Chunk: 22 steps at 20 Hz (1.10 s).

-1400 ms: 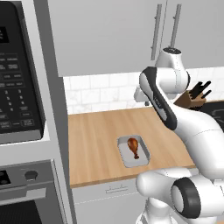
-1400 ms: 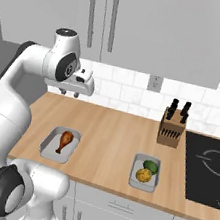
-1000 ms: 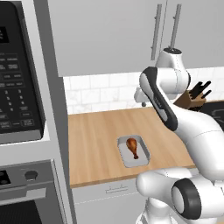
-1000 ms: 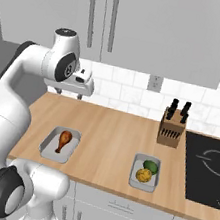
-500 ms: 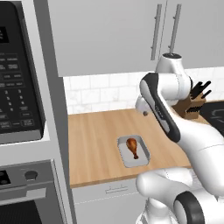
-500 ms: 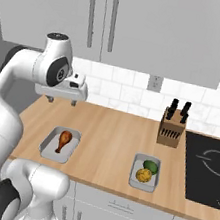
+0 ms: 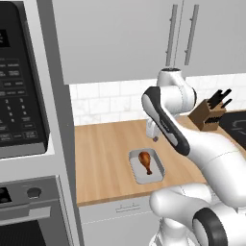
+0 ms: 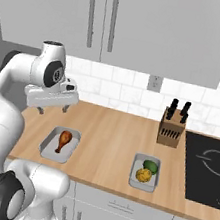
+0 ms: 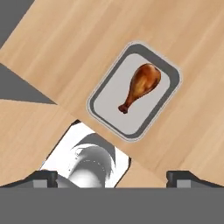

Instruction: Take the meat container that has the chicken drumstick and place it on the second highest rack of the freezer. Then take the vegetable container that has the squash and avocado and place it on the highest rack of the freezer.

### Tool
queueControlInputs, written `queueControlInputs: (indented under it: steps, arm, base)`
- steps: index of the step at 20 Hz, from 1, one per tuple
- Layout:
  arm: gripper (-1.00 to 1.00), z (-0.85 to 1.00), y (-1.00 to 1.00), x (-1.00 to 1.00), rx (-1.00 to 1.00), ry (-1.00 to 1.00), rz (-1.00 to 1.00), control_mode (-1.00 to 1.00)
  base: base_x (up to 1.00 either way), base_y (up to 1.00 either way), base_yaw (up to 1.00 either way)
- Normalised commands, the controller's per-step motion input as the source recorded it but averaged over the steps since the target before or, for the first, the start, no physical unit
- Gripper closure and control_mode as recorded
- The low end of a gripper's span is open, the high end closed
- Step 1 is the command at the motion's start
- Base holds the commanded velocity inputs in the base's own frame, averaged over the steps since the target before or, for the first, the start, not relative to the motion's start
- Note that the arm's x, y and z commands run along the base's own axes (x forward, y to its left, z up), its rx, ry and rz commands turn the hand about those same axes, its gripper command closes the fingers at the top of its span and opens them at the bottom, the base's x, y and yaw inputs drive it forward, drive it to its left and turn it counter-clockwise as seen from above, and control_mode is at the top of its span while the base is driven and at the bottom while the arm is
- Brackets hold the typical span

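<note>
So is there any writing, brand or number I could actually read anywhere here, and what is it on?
Microwave keypad: rows of pale marks on the dark buttons, too small and blurred to read.
Oven panel: a knob and a small dark display, no legible text.
Cabinets, knife block, stove top, both food trays: no writing at all.

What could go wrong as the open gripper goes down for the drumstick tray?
The open gripper hangs above and behind the shallow grey tray, so a straight descent might miss its rim. The glossy orange-brown drumstick lies loose and could roll out if the tray tips.
</note>
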Motion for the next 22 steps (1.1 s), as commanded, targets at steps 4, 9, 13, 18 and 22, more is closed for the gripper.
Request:
queueControlInputs:
  steps: [4,9,13,18,22]
  arm:
    - [-1.00,-0.43,0.15,-0.09,0.00,0.21,0.42,-1.00]
    - [-1.00,-0.57,0.13,-0.08,-0.01,0.05,0.09,-1.00]
    - [-1.00,-0.71,0.06,-0.03,0.00,-0.03,0.02,-1.00]
    - [-1.00,-0.54,0.17,0.14,0.00,-0.02,0.00,-1.00]
    - [-1.00,-0.54,0.17,0.44,0.00,0.00,0.00,-1.00]
  base:
    - [0.00,0.00,0.00]
    - [0.00,0.00,0.00]
    - [0.00,0.00,0.00]
    - [0.00,0.00,0.00]
    - [0.00,0.00,0.00]
